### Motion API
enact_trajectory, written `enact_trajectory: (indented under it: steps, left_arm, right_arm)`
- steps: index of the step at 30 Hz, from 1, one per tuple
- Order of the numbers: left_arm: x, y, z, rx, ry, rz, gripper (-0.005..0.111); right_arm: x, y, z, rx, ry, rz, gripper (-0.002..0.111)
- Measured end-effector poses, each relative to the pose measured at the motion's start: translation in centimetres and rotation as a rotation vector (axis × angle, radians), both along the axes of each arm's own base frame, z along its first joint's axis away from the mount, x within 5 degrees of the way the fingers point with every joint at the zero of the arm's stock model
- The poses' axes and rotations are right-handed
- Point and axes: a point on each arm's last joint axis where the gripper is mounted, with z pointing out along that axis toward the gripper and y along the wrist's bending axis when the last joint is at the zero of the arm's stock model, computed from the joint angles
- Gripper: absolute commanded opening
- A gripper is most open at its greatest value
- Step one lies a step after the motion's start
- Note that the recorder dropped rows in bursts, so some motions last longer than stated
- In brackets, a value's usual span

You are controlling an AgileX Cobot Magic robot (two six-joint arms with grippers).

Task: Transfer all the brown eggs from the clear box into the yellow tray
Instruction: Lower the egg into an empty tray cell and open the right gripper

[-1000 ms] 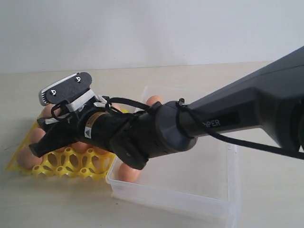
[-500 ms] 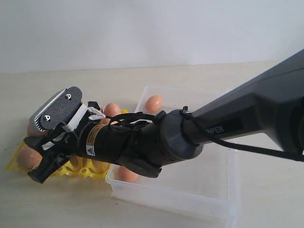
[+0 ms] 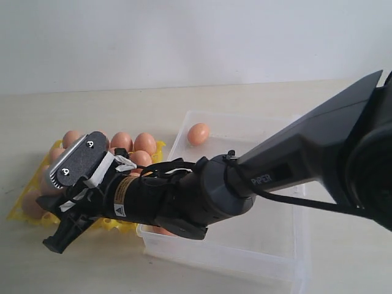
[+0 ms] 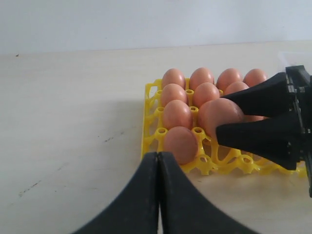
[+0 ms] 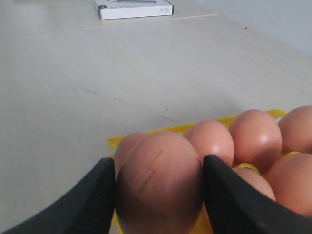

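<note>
My right gripper (image 5: pixel 157 163) is shut on a brown egg (image 5: pixel 158 195), one finger on each side. The left wrist view shows this held egg (image 4: pixel 222 114) low over the near part of the yellow tray (image 4: pixel 146 122), beside several eggs (image 4: pixel 178 113) seated in cups. In the exterior view the right arm reaches across, with its gripper (image 3: pixel 52 223) at the tray's near left corner (image 3: pixel 17 212); the held egg is hidden there. One egg (image 3: pixel 198 133) lies at the far end of the clear box (image 3: pixel 288 245). My left gripper (image 4: pixel 158 155) is shut and holds nothing, just in front of the tray.
A flat white box (image 5: pixel 134 7) lies far off on the pale table. The right arm's black body (image 3: pixel 184 205) covers the tray's near right part and the clear box's near left corner. The left arm is out of the exterior view.
The right gripper has swung down and toward the tray's near left corner with the egg. Several eggs in the tray's far rows have come into sight behind it.
</note>
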Motion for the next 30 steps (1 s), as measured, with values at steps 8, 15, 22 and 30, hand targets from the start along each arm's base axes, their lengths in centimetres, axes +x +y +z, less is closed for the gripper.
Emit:
enact_trajectory:
  steps: [8,15,22,30]
  left_arm:
    - [0.00,0.00,0.00,0.000,0.000,0.000,0.000]
    - [0.00,0.00,0.00,0.000,0.000,0.000,0.000]
    - [0.00,0.00,0.00,0.000,0.000,0.000,0.000]
    - [0.00,0.00,0.00,0.000,0.000,0.000,0.000]
  right_arm:
    - [-0.04,0.05,-0.50,0.010,0.002,0.005,0.000]
    - [0.11,0.20,-0.57,0.006,0.002,0.002,0.000]
    - [0.18,0.29,-0.87,0.002,0.003,0.002,0.003]
    - [0.25,0.35,-0.76,0.008,0.004,-0.002,0.061]
